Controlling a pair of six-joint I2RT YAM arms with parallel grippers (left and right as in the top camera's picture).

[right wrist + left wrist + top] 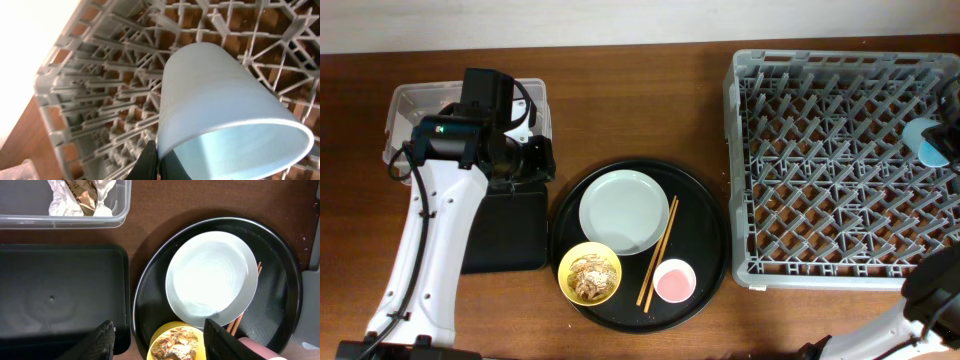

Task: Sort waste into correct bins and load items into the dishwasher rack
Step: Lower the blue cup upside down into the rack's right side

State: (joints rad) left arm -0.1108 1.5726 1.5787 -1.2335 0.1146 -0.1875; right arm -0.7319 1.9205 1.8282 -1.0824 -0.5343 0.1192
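Observation:
My left gripper (160, 342) is open and empty, hovering over the gap between the shallow black tray (60, 295) and the yellow bowl (177, 342) of tan food scraps (589, 275). The clear tub (30, 220) holds white tissue (60, 202) and the brown-gold wrapper (82, 195). The grey-green plate (623, 212), chopsticks (658, 252) and pink cup (674, 281) lie on the round black tray (705, 215). My right gripper (160, 161) is shut on the rim of the blue cup (225, 110), holding it tilted over the right side of the grey rack (840, 170).
The left arm (440, 210) stretches from the front left edge over the shallow black tray (510, 235). The clear tub (410, 105) stands at the back left. Bare wooden table (640, 100) lies between the tub and the rack.

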